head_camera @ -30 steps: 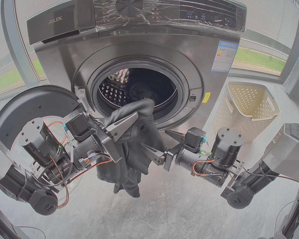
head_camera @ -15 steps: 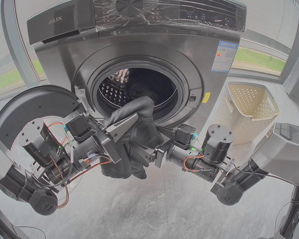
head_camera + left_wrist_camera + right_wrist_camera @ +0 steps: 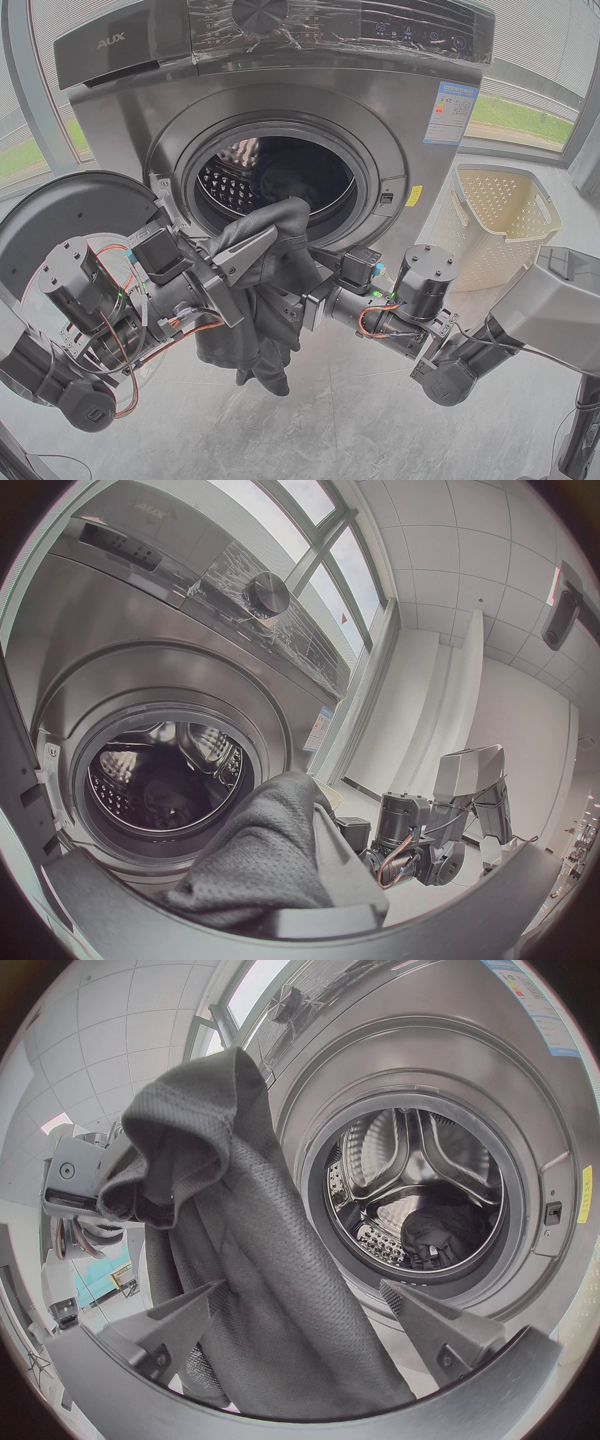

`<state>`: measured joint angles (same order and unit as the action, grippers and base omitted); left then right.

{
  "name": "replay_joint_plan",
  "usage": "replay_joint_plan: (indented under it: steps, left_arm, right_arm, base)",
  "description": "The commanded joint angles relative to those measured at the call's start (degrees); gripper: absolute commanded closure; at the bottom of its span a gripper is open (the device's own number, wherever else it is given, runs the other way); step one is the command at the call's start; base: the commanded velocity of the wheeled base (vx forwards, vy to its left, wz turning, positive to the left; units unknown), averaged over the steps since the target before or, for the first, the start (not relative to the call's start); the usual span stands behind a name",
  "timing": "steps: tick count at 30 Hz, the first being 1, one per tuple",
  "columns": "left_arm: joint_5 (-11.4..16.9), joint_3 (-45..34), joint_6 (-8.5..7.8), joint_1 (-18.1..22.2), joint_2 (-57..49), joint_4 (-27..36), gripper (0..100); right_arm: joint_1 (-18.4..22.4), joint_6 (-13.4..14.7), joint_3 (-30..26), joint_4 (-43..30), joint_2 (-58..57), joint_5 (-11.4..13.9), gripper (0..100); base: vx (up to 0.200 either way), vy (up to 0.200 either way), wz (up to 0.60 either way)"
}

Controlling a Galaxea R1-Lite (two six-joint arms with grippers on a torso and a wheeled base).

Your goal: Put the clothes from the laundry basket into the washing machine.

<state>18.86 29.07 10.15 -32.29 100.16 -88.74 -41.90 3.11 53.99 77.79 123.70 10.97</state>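
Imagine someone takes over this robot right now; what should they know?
Left gripper: shut on the dark garment, held up in front of the washing machine opening, its tail hanging down.
Right gripper: open, one finger on each side of the hanging cloth, not gripping.
Done: one dark piece lies in the drum.
Left: get the held garment into the drum.
Laundry basket stands to the machine's right.

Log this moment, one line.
left hand: shut on dark grey mesh garment | right hand: open around its hanging part | steel drum: dark clothing inside
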Motion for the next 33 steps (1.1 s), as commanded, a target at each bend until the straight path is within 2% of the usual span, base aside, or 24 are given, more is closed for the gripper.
replay_joint_plan:
  steps: [1,4,5,12,17,22,28,29,33]
  left_arm:
    - [-0.1,0.2,0.04,0.0,0.2,0.1,100]
    - [-0.1,0.2,0.04,0.0,0.4,0.1,100]
    - [-0.1,0.1,0.04,0.0,0.5,0.1,100]
    - [-0.1,0.2,0.22,0.6,0.9,0.1,100]
    - [-0.2,0.6,0.22,1.9,1.5,0.1,100]
    - [-0.3,1.2,0.39,2.1,1.5,0.1,100]
    - [-0.1,1.2,0.39,1.9,1.5,0.1,100]
    - [-0.1,1.2,0.48,1.9,1.3,0.1,0]
    - [-0.1,0.9,1.18,2.0,1.4,0.1,0]
  right_arm:
    - [-0.4,0.0,1.0,0.3,1.2,0.0,0]
    - [-0.5,0.0,2.4,0.9,1.5,-0.1,0]
    - [-0.5,0.1,2.8,0.9,1.5,-0.1,100]
    - [-0.6,0.3,2.8,1.1,0.6,-0.1,100]
    - [-1.2,0.4,-0.8,1.8,-2.6,-0.5,100]
    - [-0.5,0.7,-4.7,0.9,-6.5,-3.8,100]
    - [-0.2,0.8,-6.4,1.0,-7.7,-4.0,100]
    - [-0.1,0.9,-6.4,1.0,-8.0,-4.3,100]
    - [0.6,1.0,-6.4,0.7,-10.3,-6.4,100]
  base:
    - [0.000,0.000,0.00]
    - [0.000,0.000,0.00]
    - [0.000,0.000,0.00]
    - [0.000,0.000,0.00]
    - [0.000,0.000,0.00]
    - [0.000,0.000,0.00]
    - [0.000,0.000,0.00]
    - [0.000,0.000,0.00]
    - [0.000,0.000,0.00]
